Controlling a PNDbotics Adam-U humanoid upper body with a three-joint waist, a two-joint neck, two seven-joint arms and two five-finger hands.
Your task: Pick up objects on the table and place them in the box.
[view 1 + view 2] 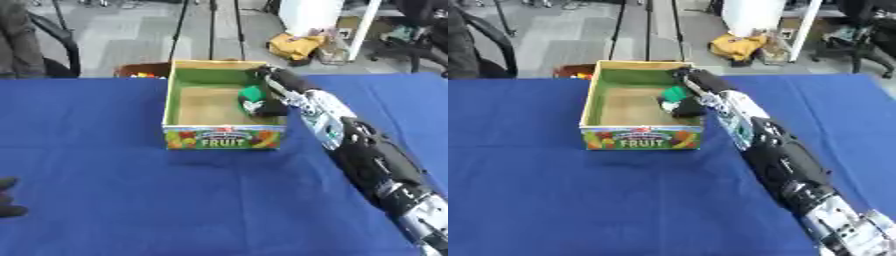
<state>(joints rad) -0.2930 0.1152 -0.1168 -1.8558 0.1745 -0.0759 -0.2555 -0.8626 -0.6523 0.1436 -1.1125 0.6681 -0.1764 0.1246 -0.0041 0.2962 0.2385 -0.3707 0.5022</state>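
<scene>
Showing "FRUIT" in white letters on the front panel of the box (224,138), sitting on the blue table (131,200). Reaching in over the box's right wall, right arm stretched long from the near right, right hand (267,106) lowered inside with fingers (674,104) spread open at a green object (253,93) by that wall. Raised far to the box's near left, left hand (7,197), fingers impossible to judge.
</scene>
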